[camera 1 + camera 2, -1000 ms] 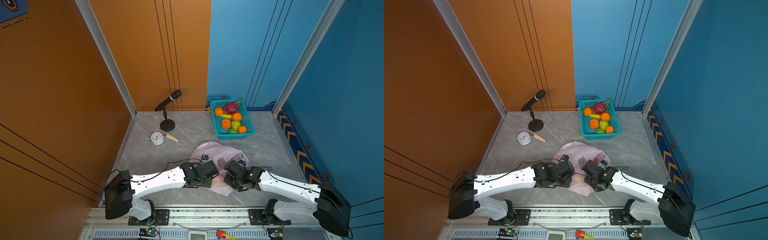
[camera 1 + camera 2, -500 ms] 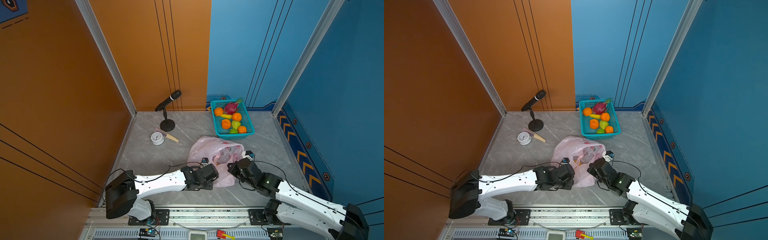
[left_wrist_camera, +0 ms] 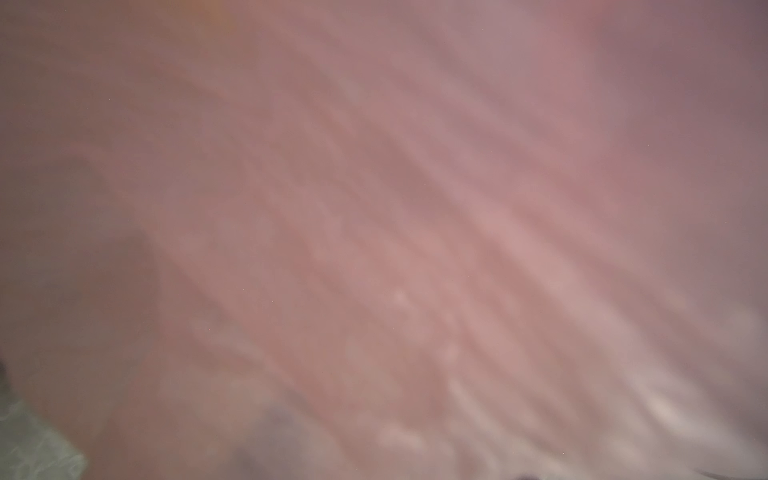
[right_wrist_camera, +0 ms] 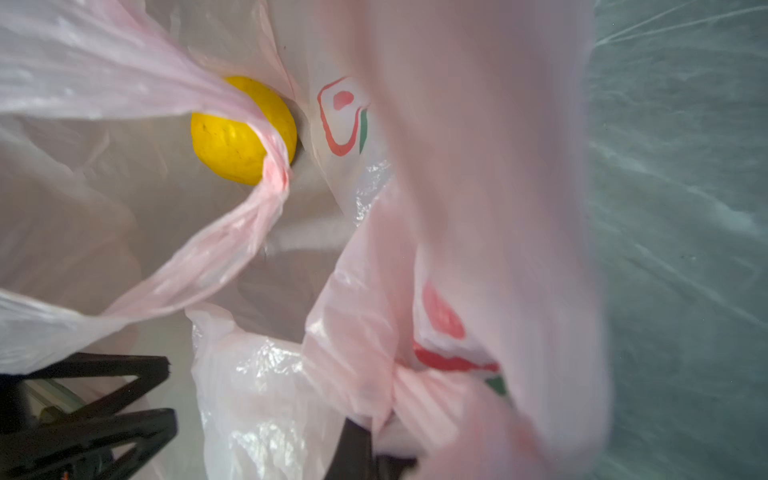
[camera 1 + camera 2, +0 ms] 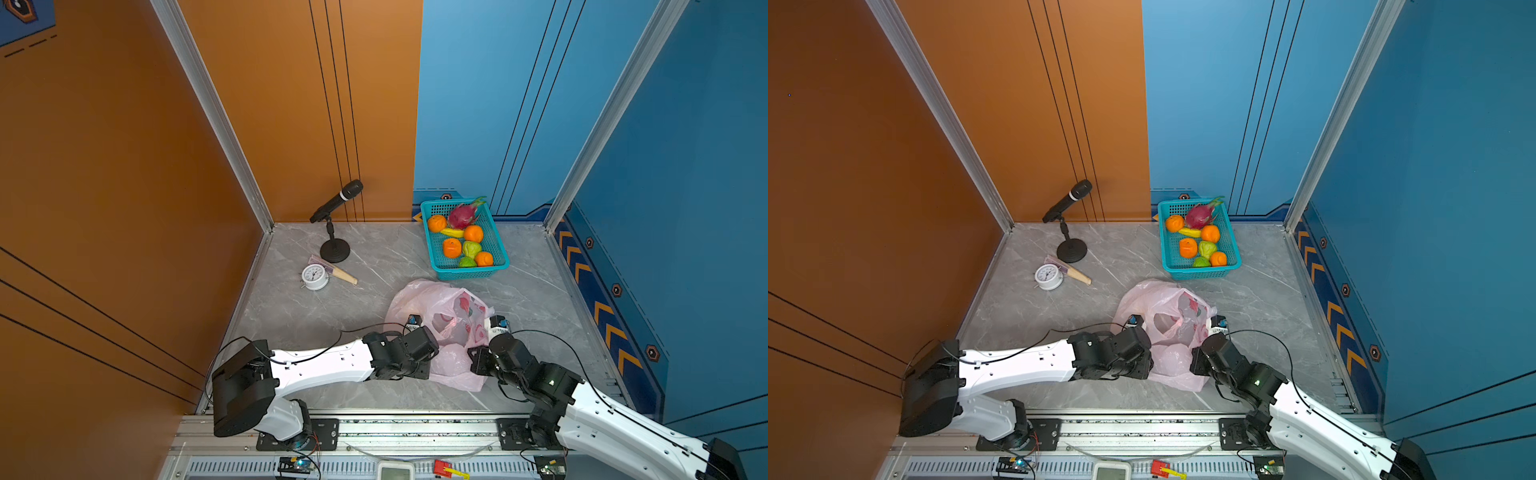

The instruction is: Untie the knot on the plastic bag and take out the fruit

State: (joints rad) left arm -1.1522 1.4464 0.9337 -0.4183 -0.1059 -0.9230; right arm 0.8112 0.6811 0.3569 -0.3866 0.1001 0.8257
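Lying on the grey marble table (image 5: 374,257), toward its near edge: the pale-pink plastic bag (image 5: 419,299), mouth gaping upward. Both top views show an arm on either side of it. Red and green fruit prints show on the film.

Right gripper (image 5: 477,358): at the bag's right side. Jaws together. In the right wrist view, pink film bunches right at the black fingertip, so the jaws are clamped on the bag's film.

Left gripper (image 5: 429,353): at the bag's left side, tip hidden in the top views. The left wrist view is nothing but blurred pink, with film against the lens. Jaw state: part open.

Inside the bag, right wrist view: one yellow round fruit (image 4: 232,137) lying against the film. A handle loop (image 4: 232,257), twisted into a thin strand, crosses in front of it. Black truss-shaped gripper parts sit at that view's edge; which arm they belong to cannot be told.

Teal basket (image 5: 469,272): just beyond the bag, at the far side of the table. It holds a dragon fruit (image 5: 461,216), four tangerines (image 5: 452,247), two green fruits (image 5: 471,248) and a banana (image 5: 452,232).

Far left of the table: microphone (image 5: 336,201) on a round-based stand, with a white alarm clock (image 5: 314,276) just beside the base.
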